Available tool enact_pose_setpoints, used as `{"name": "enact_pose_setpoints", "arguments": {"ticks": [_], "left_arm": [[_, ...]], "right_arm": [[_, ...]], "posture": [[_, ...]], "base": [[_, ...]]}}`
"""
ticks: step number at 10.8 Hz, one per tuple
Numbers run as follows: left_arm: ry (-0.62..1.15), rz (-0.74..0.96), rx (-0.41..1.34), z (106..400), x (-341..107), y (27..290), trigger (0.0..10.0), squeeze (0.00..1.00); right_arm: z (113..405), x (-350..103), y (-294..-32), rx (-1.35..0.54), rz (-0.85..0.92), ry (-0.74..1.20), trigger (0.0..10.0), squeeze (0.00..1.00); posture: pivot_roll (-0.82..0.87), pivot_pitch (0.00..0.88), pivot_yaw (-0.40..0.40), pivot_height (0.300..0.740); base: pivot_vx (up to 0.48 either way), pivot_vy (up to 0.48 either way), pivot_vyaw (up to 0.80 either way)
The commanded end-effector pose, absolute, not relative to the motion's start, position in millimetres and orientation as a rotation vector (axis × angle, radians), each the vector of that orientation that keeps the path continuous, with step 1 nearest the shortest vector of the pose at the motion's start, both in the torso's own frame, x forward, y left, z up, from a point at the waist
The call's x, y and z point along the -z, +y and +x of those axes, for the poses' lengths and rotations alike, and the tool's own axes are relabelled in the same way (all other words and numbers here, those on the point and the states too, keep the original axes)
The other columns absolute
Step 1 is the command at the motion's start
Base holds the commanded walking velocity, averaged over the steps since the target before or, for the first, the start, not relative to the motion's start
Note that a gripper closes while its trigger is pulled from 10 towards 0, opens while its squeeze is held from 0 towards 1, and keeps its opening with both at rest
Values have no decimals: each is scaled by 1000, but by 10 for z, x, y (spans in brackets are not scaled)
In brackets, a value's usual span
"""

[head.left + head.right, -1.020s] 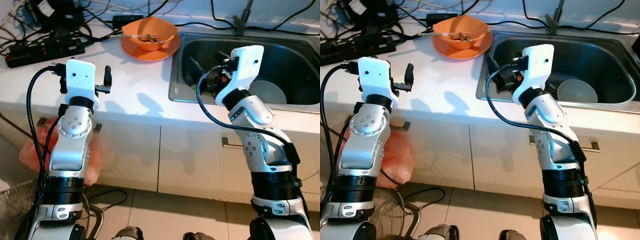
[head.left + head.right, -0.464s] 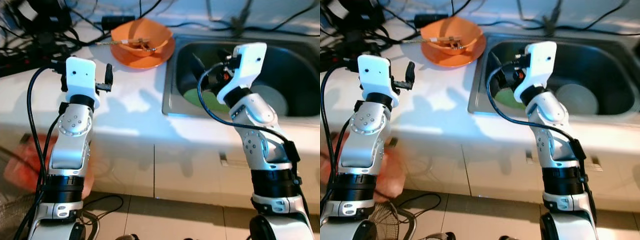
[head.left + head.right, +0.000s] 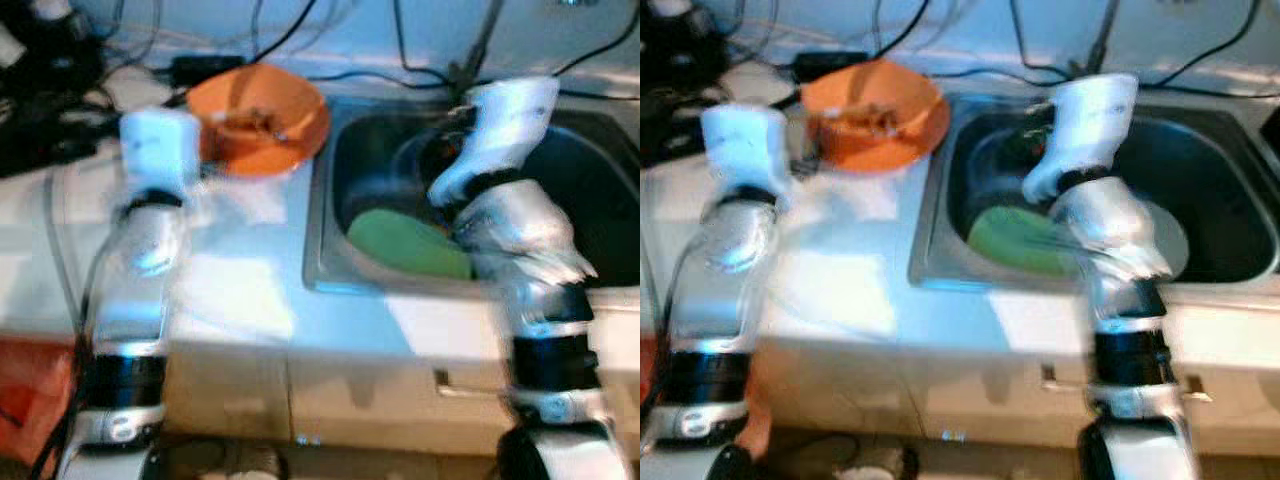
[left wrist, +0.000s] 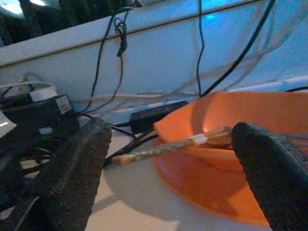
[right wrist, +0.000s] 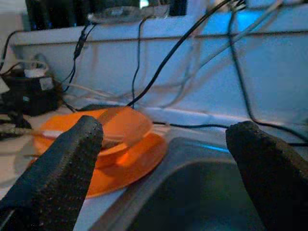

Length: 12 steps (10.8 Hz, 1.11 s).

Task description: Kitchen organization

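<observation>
Head views blurred. Orange bowl (image 3: 258, 113) on plate, on white bench (image 3: 240, 290) just beside sink (image 3: 322, 240) edge; chopsticks (image 4: 168, 145) across its rim. Green plate (image 3: 408, 243) inside sink. Left hand (image 4: 168, 159) fingers spread wide, empty, facing bowl. Right hand (image 5: 163, 144) spread, empty, over sink edge.

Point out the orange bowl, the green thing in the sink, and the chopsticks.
orange bowl (image 3: 262, 118): left eye view, its near wall.
green thing (image 3: 405, 243): left eye view, its middle.
chopsticks (image 4: 168, 146): left wrist view, mid-shaft over the bowl's rim.
</observation>
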<state>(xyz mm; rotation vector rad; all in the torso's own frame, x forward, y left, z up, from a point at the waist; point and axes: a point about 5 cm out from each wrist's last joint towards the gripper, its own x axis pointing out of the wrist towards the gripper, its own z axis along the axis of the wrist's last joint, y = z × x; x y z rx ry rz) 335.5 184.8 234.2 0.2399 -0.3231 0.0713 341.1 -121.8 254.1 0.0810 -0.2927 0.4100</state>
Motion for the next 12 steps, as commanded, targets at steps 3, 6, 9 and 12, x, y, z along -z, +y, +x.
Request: {"name": "enact_pose_setpoints", "arguments": {"ticks": [3,6,9,12], "left_arm": [[-362,235,-42,3284,-2364,1739,10000,0],[-344,236,18,3206,-2260,1620,10000,0],[-331,219,37,3221,-2251,1585,10000,0],[-318,225,28,3237,-2252,1625,10000,0]], "right_arm": [[3416,-2537,-1305,-383,65,-289,10000,0],[3414,-2538,-1300,-388,57,-288,10000,0],[3412,-2541,-1302,-390,55,-286,10000,0],[3409,-2528,-1306,-386,56,-283,10000,0]], "posture": [[58,129,2,740],[57,129,2,740],[56,130,6,740],[58,129,8,740]], "base": [[0,0,0],[0,0,0],[0,0,0],[0,0,0]]}}
